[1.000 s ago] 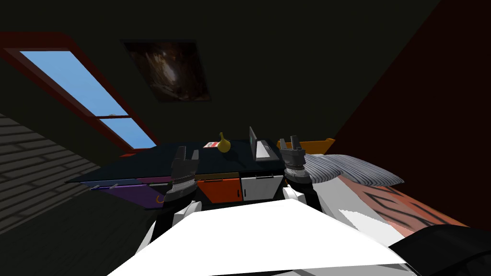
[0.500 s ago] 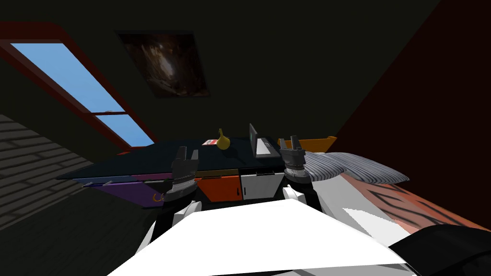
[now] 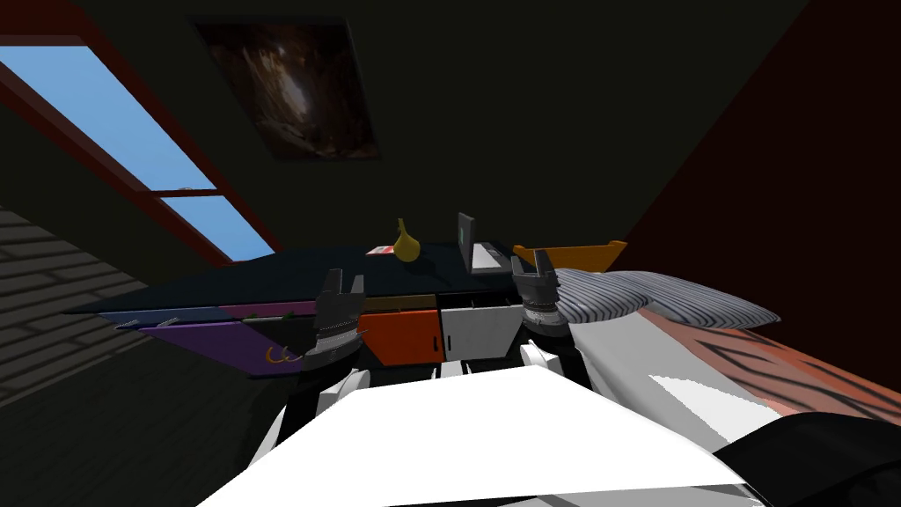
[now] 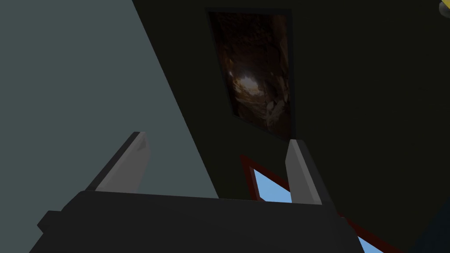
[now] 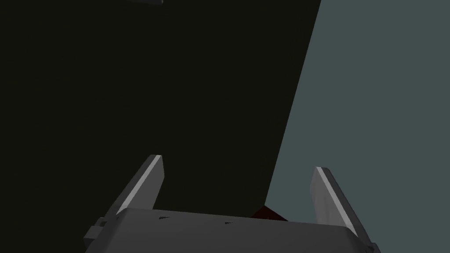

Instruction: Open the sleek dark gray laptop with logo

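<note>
A dark grey laptop (image 3: 476, 248) stands on the dark top of a long dresser (image 3: 290, 280), near its right end, with its lid raised upright and a pale keyboard deck facing right. My right gripper (image 3: 529, 262) is open, raised in front of the dresser just right of the laptop and short of it. My left gripper (image 3: 344, 282) is open too, held up in front of the dresser's middle, well left of the laptop. Both point upward and hold nothing.
A yellow gourd-shaped vase (image 3: 406, 244) and a small red-and-white item (image 3: 380, 251) sit on the dresser left of the laptop. An orange headboard (image 3: 576, 256) lies past its right end. A bed with a striped pillow (image 3: 669, 304) runs along my right. The dresser has purple, orange and white drawer fronts.
The whole head view has shifted: I have moved closer to the dresser, which sits larger and wider now. Both grippers keep their pose, open.
</note>
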Controlling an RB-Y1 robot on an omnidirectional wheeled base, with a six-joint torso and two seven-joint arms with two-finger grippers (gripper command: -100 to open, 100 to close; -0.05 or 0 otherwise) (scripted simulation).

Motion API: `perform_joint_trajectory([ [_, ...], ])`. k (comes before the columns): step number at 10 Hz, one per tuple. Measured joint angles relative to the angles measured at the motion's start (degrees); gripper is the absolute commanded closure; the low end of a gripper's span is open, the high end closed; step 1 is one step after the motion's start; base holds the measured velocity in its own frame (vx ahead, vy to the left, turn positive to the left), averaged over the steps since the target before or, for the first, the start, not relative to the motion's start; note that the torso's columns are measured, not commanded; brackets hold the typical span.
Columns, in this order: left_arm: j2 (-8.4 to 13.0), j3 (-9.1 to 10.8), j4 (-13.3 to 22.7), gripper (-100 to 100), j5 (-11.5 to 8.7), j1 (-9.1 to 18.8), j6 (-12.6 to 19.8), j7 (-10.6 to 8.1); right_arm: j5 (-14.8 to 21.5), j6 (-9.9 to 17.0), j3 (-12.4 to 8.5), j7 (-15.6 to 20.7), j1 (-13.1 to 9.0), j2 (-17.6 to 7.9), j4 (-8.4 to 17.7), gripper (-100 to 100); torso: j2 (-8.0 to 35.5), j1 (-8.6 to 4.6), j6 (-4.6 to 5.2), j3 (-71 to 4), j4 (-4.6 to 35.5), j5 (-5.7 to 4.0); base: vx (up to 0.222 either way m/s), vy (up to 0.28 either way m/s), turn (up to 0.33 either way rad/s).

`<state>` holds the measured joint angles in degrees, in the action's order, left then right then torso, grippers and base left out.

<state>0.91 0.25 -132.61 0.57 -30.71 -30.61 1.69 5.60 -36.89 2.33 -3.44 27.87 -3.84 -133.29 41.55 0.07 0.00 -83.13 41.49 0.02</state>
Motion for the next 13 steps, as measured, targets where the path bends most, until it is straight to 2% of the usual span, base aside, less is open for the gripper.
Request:
perform_joint_trajectory([
  [4, -0.01, -0.01, 0.01, 0, 0.0, 0.0, 0.0, 0.0, 2.68, 2.19, -1.47, 1.52, 0.41, -4.55, 1.21, -100, 0.71, -0.04, 0.0, -1.44, 0.79, -0.01, 0.0, 0.072, 0.026],
  [6, 0.0, 0.0, 0.01, 0, 0.0, 0.0, 0.0, 0.0, 4.25, 2.72, -3.01, 2.42, 0.21, -6.93, 3.51, -100, 0.71, -0.07, 0.0, -1.44, 0.79, -0.02, 0.009, 0.081, 0.037],
  [7, 0.0, 0.0, 0.01, 0, 0.0, 0.0, 0.0, 0.0, 5.48, 3.46, -3.27, 3.18, 0.34, -7.87, 4.04, -100, 0.71, -0.06, 0.01, -1.45, 0.79, -0.01, -0.001, 0.09, 0.039],
  [9, -0.01, -0.01, 0.01, 0, 0.0, 0.0, 0.0, 0.0, 7.4, 5.46, -5.06, 4.14, 0.89, -10.53, 4.67, -100, 0.78, -0.04, 0.01, -1.41, 0.81, -0.01, -0.003, 0.1, 0.039],
  [13, -0.01, -0.01, 0.01, 0, 0.0, 0.0, 0.0, 0.0, 12.36, 8.24, -8.08, 7.11, 0.21, -15.39, 9.36, -100, 0.72, -0.05, 0.0, -1.44, 0.79, -0.01, 0.009, 0.117, 0.047],
])
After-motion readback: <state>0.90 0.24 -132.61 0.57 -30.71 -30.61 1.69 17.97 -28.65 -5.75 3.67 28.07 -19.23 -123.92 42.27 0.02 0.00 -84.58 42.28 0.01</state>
